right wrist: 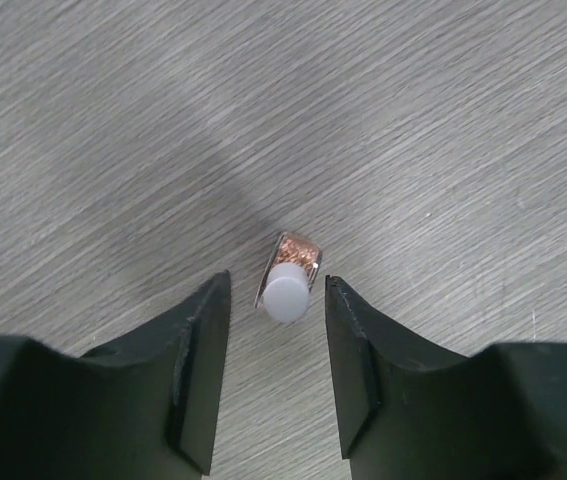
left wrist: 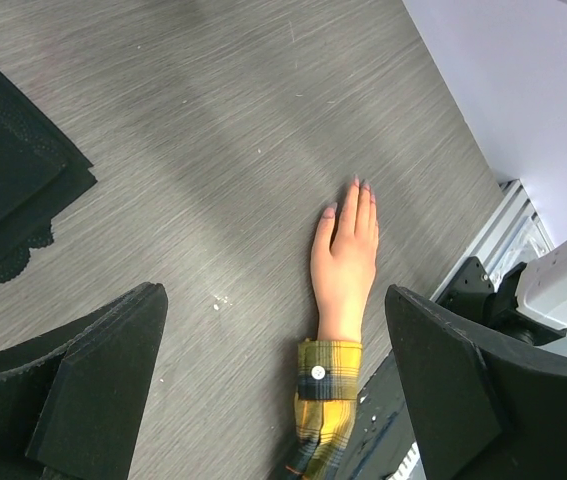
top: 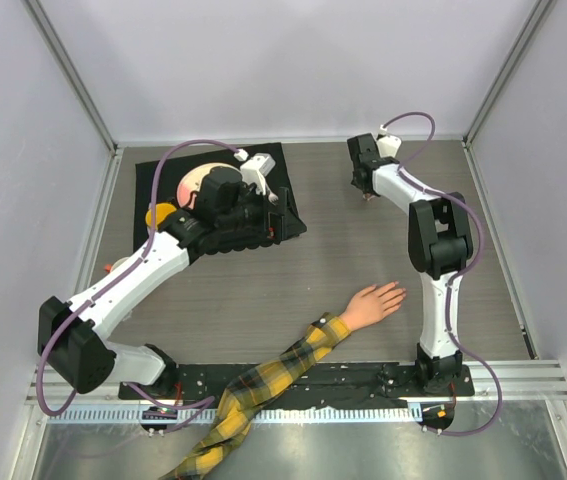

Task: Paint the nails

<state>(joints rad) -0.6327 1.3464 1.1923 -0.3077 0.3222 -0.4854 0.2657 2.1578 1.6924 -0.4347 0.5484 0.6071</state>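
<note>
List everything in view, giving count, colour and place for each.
mannequin hand: one, pale peach, flat on the table, right of centre
nails: pinkish, at the fingertips; too small to count surely
plaid sleeve: one, yellow and dark, running from the near edge to the wrist
small bottle: one, copper glitter with a white cap, on the far part of the table
black mat: one, far left
round thing: one, pale pink, on the mat, partly hidden
orange thing: one, on the mat's left side
table: one, grey wood grain
left gripper: open, empty, above the mat
right gripper: open, a finger either side of the bottle
</note>
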